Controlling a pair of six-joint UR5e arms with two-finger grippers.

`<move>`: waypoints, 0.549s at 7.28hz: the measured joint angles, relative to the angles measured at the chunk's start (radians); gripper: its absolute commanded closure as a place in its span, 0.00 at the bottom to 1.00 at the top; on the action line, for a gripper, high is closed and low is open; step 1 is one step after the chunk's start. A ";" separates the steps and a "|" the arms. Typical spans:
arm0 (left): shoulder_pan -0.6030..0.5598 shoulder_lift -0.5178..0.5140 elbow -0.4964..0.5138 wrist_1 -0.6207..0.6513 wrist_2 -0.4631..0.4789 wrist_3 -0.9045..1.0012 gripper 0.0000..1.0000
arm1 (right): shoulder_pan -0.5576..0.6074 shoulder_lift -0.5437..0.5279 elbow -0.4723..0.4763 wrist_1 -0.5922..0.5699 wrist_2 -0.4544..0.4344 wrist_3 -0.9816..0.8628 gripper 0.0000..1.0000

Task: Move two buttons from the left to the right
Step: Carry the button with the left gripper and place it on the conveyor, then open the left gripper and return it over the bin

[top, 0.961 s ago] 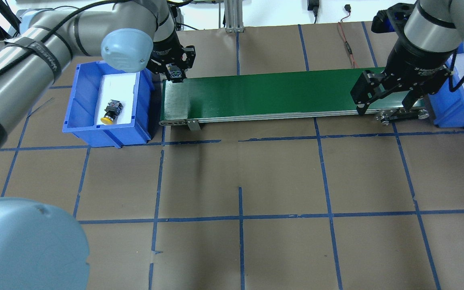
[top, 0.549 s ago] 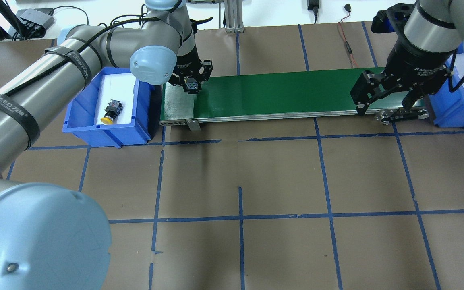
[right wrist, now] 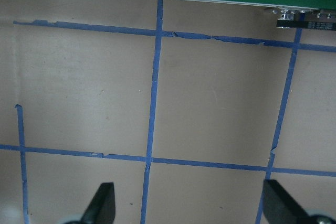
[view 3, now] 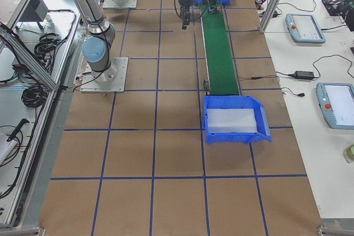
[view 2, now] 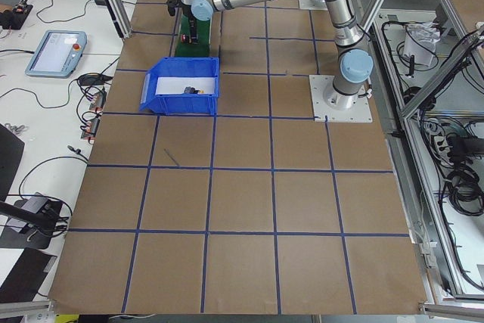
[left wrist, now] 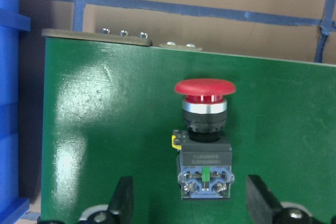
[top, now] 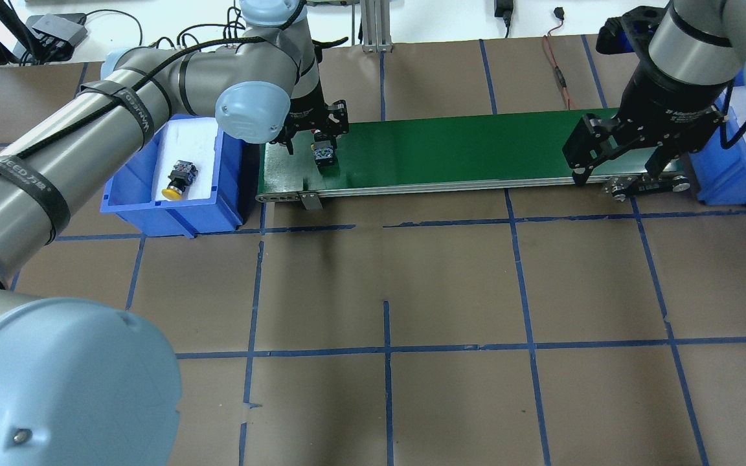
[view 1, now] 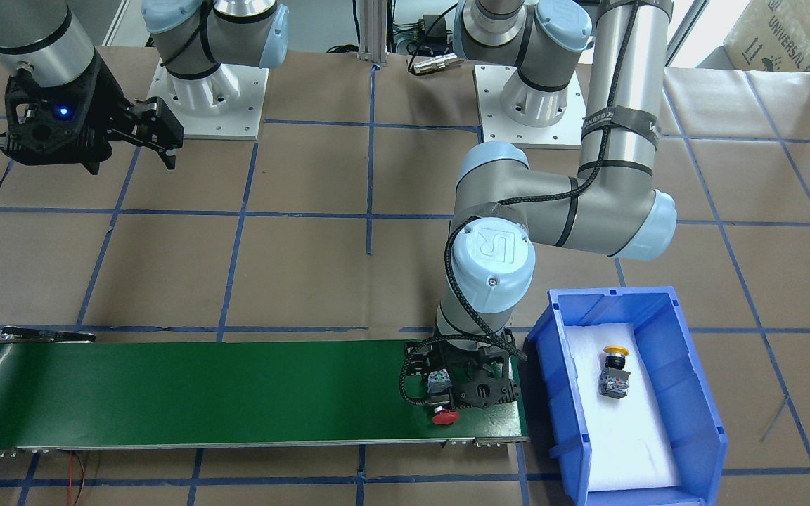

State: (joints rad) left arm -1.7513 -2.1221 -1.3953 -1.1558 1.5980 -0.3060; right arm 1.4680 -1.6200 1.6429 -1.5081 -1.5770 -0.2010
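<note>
Our left gripper [left wrist: 190,199] hangs low over the left end of the green belt [top: 463,144], with the red button [left wrist: 205,140] between its fingers [left wrist: 123,202]. The fingers are spread. The wrist view shows green belt on either side of the button's contact block, so neither finger touches it. The button seems to lie on its side on the belt, with its cap pointing away from the robot. From overhead the gripper hides part of it, so we cannot be sure it rests flat.

The yellow button [top: 177,181] lies on its side on the white foam [top: 201,139] in the left bin [top: 120,194], its cap toward the robot. That bin stands just beside the belt's left end, and the yellow button is well apart from the left gripper.

Our right gripper [top: 619,173] is held above the table near the belt's right end, just off the edge nearer the robot. Its fingers [right wrist: 102,203] are wide apart with nothing between them, and its wrist view looks down on brown table [right wrist: 210,103] crossed by blue tape. The right bin [top: 723,178] stands at that end of the belt, just beside this gripper, and is lined with white foam.
</note>
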 measured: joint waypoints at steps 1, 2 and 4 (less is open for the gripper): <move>0.022 0.018 0.010 -0.023 -0.001 0.017 0.00 | 0.000 0.000 0.000 0.000 0.000 0.000 0.00; 0.062 0.047 0.020 -0.068 -0.004 0.042 0.00 | -0.001 0.000 0.000 -0.001 0.000 0.000 0.00; 0.169 0.128 0.025 -0.152 -0.009 0.150 0.00 | -0.003 0.000 0.001 -0.002 0.001 -0.001 0.00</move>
State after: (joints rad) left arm -1.5820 -1.9940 -1.3699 -1.3082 1.5891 -0.1562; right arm 1.4655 -1.6199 1.6443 -1.5098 -1.5759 -0.2016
